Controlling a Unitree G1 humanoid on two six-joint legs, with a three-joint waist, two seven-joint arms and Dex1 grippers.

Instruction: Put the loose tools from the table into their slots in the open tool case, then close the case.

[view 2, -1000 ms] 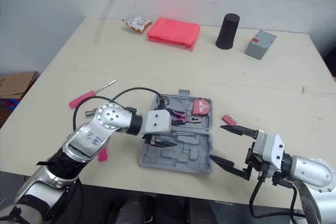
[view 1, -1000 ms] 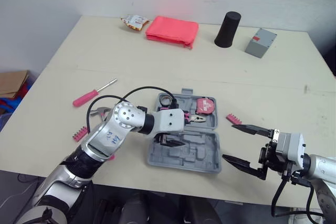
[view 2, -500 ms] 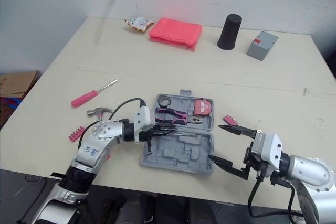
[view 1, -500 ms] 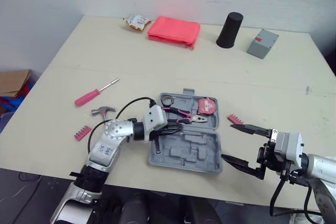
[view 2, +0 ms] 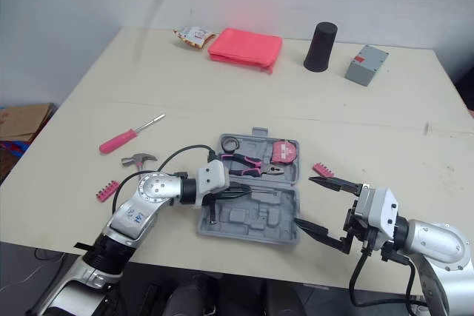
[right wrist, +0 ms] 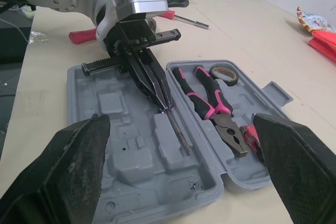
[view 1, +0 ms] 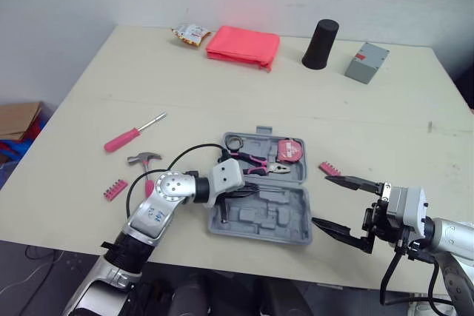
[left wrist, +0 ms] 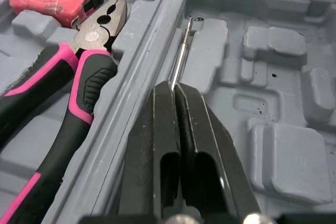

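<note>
The grey tool case lies open near the table's front edge. Its lid half holds pink-handled pliers, a red tape measure and a tape roll. My left gripper lies low over the case's hinge. It is shut on a thin metal shaft that sticks out past its fingertips. My right gripper hangs open and empty just right of the case. Loose on the table are a pink screwdriver, a small hammer and two pink bit strips.
Along the table's far edge sit a pink pouch, a snack packet, a black cup and a grey box. A cardboard box stands on the floor at the left.
My left gripper has shut over the case's hinge line and its arm has dropped lower, uncovering the hammer and the left bit strip. The right gripper has stayed put.
</note>
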